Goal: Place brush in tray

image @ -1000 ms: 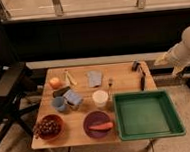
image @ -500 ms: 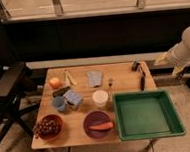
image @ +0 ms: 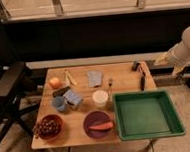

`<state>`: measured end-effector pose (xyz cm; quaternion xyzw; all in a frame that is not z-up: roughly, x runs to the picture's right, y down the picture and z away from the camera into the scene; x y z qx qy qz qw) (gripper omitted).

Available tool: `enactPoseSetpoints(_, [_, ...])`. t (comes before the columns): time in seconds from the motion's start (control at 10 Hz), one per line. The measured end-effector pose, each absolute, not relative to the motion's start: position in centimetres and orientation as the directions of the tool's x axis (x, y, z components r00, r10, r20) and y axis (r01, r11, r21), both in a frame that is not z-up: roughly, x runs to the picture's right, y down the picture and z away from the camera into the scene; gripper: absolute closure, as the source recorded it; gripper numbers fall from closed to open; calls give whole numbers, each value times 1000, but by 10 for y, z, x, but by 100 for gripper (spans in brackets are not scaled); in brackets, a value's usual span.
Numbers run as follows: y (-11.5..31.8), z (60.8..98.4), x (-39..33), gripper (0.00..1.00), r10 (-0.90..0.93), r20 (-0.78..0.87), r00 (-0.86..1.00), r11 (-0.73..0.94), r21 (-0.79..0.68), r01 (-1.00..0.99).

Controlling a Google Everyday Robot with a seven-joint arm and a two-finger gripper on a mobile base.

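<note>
The brush (image: 142,79) is slim and black and lies on the wooden table (image: 123,78) near its right edge, just behind the tray. The tray (image: 145,115) is large, green and rectangular, sits at the table's front right, and has nothing in it. My arm (image: 185,49) comes in from the right edge of the camera view. My gripper (image: 162,60) hangs off the table's back right corner, to the right of the brush and apart from it.
On the table are an orange (image: 54,82), a banana (image: 68,78), a grey-blue cloth (image: 94,78), a silver fork (image: 109,84), a dark block (image: 61,91), a blue cup (image: 60,103), a white cup (image: 100,97), a purple plate (image: 91,131) with a carrot, and a bowl of grapes (image: 48,127). A chair (image: 9,88) stands left.
</note>
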<state>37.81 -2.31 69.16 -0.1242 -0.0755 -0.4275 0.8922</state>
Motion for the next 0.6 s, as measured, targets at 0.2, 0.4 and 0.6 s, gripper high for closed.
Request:
enactPoseSetpoints(0.2, [-23, 692, 378, 37, -744, 241, 623, 603, -157, 782])
enactPoseSetpoints(0.4, [-23, 692, 378, 37, -744, 241, 623, 604, -157, 782])
enactPoseSetpoints(0.6, [-26, 693, 377, 37, -746, 235, 623, 605, -150, 782])
